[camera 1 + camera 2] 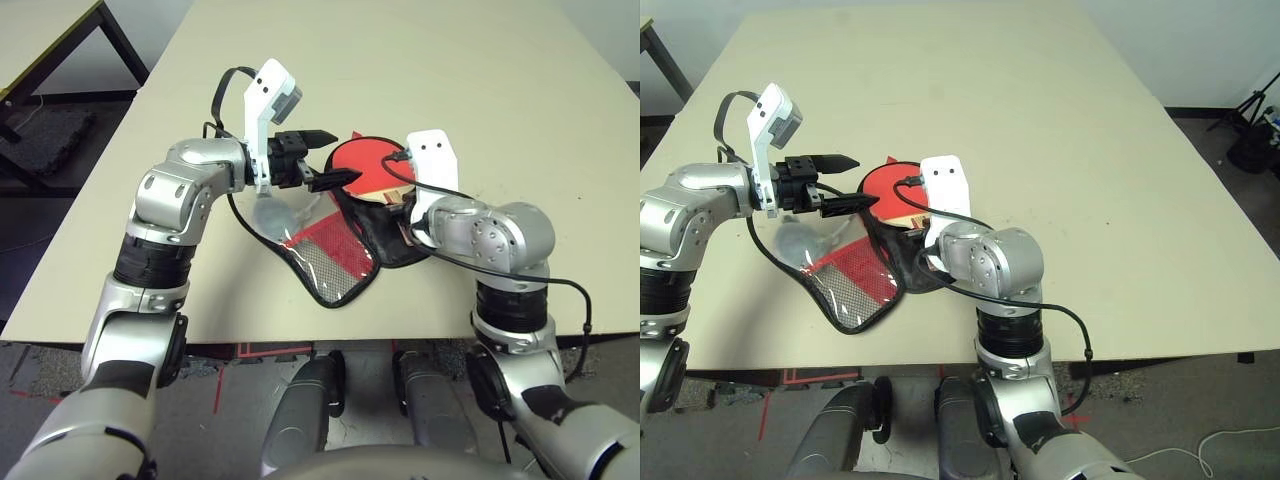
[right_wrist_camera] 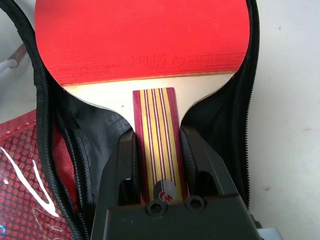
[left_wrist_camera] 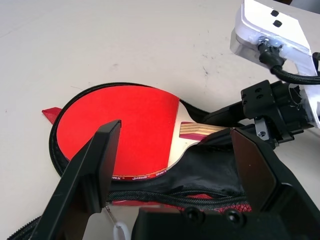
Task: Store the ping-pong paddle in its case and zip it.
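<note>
Had the paddle (image 2: 145, 40) laid in the open case (image 2: 112, 120), right pincer (image 2: 160, 142) clamped on its handle; next move needed letting go before zipping

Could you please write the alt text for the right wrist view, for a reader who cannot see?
The right gripper's fingers close on the striped handle of a red ping-pong paddle, which lies on the black lining of its open case. Red mesh shows beside it.
</note>
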You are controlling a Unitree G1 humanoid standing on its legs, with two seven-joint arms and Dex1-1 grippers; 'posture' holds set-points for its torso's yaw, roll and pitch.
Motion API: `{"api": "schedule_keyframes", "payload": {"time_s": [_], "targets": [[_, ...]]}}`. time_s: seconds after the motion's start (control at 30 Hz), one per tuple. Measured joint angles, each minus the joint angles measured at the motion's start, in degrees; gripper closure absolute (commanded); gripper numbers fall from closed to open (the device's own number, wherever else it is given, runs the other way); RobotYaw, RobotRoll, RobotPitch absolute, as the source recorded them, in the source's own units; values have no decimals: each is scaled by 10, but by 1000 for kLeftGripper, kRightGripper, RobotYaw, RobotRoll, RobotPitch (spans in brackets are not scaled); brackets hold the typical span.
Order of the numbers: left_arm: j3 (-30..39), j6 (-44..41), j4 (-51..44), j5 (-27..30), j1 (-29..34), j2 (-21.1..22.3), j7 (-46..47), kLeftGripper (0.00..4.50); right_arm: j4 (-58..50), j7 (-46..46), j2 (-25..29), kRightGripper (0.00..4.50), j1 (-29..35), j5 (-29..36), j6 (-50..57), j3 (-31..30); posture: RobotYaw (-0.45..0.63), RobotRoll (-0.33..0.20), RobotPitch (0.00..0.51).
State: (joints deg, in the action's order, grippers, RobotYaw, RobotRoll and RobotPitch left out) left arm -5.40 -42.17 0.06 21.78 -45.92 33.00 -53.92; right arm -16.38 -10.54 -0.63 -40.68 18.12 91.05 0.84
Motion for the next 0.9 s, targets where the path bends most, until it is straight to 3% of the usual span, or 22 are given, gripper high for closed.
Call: {"api": "schedule_keyframes", "payload": {"time_s": [0.17,0.2,0.37,0.5,0.63,0.73,0.9], "targets": [[0,0,0,0,0,-1,0,0,9,-17,-13,3308,0,1,0,9,-77,0,199],[0,0,1,0,0,-1,1,0,10,-20,-15,2579,0,1,0,10,-77,0,199],[-1,2,3,0,0,-1,1,0,13,-27,-12,1185,-1,6,0,27,-78,0,197],[-1,5,5,0,0,-4,3,0,10,-19,22,22,-27,39,0,38,-78,0,193],[19,4,25,6,-11,-27,27,0,8,15,105,22,-56,96,0,64,-77,0,191],[54,1,53,15,-29,-46,61,0,18,55,196,22,-75,160,0,81,-77,0,190],[114,0,109,23,-50,-50,114,0,58,90,296,22,-71,202,0,92,-75,0,190]]}}
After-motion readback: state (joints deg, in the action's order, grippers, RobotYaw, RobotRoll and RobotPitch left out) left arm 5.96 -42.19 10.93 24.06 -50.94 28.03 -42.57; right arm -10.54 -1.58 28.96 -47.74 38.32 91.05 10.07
